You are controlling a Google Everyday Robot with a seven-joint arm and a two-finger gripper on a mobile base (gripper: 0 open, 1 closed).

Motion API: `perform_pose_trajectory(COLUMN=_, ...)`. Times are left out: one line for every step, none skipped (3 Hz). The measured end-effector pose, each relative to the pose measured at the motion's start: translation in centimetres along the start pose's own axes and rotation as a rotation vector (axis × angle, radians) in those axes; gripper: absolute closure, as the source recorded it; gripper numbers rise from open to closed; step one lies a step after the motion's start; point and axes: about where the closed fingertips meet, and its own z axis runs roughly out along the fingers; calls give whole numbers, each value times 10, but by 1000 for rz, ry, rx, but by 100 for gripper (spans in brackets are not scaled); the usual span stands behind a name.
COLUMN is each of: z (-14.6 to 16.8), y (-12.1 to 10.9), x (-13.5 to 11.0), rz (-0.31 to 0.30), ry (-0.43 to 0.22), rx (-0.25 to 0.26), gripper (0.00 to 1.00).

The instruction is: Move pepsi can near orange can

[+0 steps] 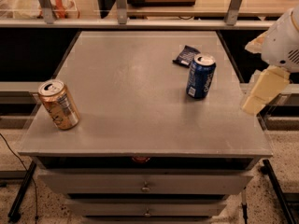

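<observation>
Pepsi can [201, 76]: upright on the right half of the table [126, 101], toward the back, just in front of a dark packet [186, 56]; nothing holds it.
Orange can [59, 104]: standing near the front-left corner, close to the left edge, well apart from the pepsi can.
Gripper [262, 91]: off the table's right edge, beside the pepsi can but clear of it. It is open.
Progress: judged not begun; roughly half the table width lies between the two cans.
Risk, approach: coming in from the side, the gripper may strike the can's wall before it straddles the can. A light can would then tip and roll, possibly off the table.
Risk, packet: a reach that overshoots toward the back could push the can onto the packet, or catch the packet along with it.
Risk, grasp: the wall is thin, smooth aluminium. A high or off-centre pinch may let the can slip or twist, and a hard one may dent it.
Risk, carry: the path across is long. Held too low, the can's base could drag on the table and work it loose.
Risk, placing: the orange can stands by the corner, so a set-down too close could knock it over the edge. Letting go with the pepsi can tilted would topple it.
</observation>
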Motion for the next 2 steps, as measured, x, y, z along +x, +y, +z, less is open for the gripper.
perform_pose_trajectory(z=31, y=-23, x=-6, rz=120, ry=-129, rx=19, gripper=0)
perform_pose_trajectory(z=31, y=-22, x=-5, rz=119, ry=-128, rx=17, gripper=0)
